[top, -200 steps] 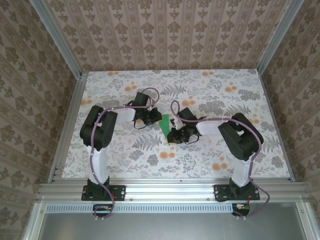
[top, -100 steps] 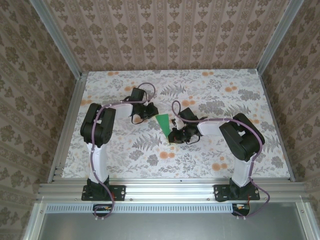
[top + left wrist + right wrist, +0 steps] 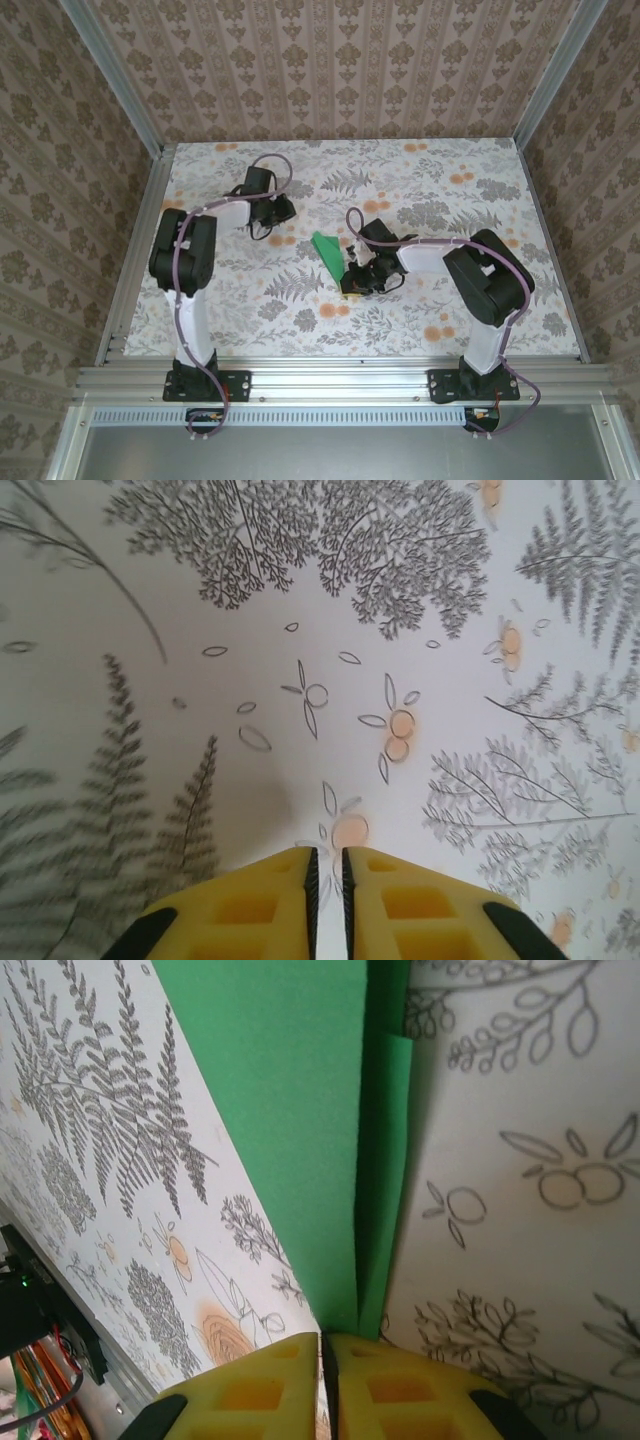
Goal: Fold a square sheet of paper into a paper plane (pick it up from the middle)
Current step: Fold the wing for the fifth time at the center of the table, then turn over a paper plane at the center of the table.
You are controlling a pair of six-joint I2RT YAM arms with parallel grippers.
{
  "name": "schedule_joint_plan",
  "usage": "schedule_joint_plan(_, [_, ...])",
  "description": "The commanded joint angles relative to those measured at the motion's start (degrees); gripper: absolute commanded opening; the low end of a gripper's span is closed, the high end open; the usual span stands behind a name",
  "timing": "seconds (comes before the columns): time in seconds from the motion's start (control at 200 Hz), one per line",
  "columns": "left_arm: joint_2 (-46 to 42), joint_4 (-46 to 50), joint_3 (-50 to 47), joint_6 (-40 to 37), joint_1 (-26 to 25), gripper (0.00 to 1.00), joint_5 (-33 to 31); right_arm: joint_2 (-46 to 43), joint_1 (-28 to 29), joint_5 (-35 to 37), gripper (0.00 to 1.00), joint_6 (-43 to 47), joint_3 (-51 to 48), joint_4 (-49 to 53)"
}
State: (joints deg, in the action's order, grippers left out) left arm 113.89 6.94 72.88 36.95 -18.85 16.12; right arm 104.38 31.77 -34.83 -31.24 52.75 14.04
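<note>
The right arm's fingers [image 3: 390, 1390] are pinched almost shut on the narrow end of the green paper plane [image 3: 290, 1110]. Its long axis runs straight away from them, low over the bench [image 3: 450, 320]. The left arm's fingers [image 3: 250, 910], nearly together on nothing, hang well apart from the plane, so the right arm is much the nearer.

Paper plane [image 3: 325, 250] on table [image 3: 450, 300]; right hand [image 3: 351, 291] at near tip, left hand [image 3: 284, 209] leftward
</note>
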Motion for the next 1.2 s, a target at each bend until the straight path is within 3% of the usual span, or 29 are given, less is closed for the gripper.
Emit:
schedule_joint_plan(0.0, [-8.7,2.4,-3.3,-0.5,-0.7,0.22,-4.3,-2.4,0.4,4.1,0.17,0.4,1.1,7.7])
schedule_joint_plan(0.17, [-16.0,9.7,-7.0,0.5,-4.0,0.35,-11.4,-9.8,0.0,4.4,0.36,-0.9,4.8,5.3])
schedule_joint_plan(0.325, [-19.5,16.4,-7.4,2.1,-9.2,0.47,-17.4,-17.0,-3.6,9.6,0.56,-1.3,3.6,2.9])
schedule_joint_plan(0.56, [-19.1,26.8,-3.0,6.5,-19.0,0.68,-27.2,-22.1,-11.4,16.0,0.77,1.6,1.5,2.8])
schedule_joint_plan(0.67, [-17.5,29.4,-0.7,9.9,-23.4,0.71,-28.5,-23.0,-14.8,16.9,0.88,1.8,-0.2,1.2])
schedule_joint_plan(0.73, [-15.6,31.5,1.2,11.9,-25.7,0.72,-29.5,-23.1,-16.3,17.5,0.99,1.4,-0.9,0.7])
schedule_joint_plan(0.93, [-7.9,37.7,9.7,16.8,-31.6,0.72,-30.4,-23.0,-18.8,18.5,1.0,0.2,-2.8,-1.0])
schedule_joint_plan(1.11, [-2.1,38.5,14.8,17.9,-33.4,0.62,-27.8,-22.6,-19.5,18.2,1.0,0.1,-3.1,-1.1])
schedule_joint_plan(1.195, [-0.1,37.8,15.9,18.5,-33.5,0.57,-26.2,-21.5,-19.7,18.0,0.95,-0.3,-2.5,-0.7])
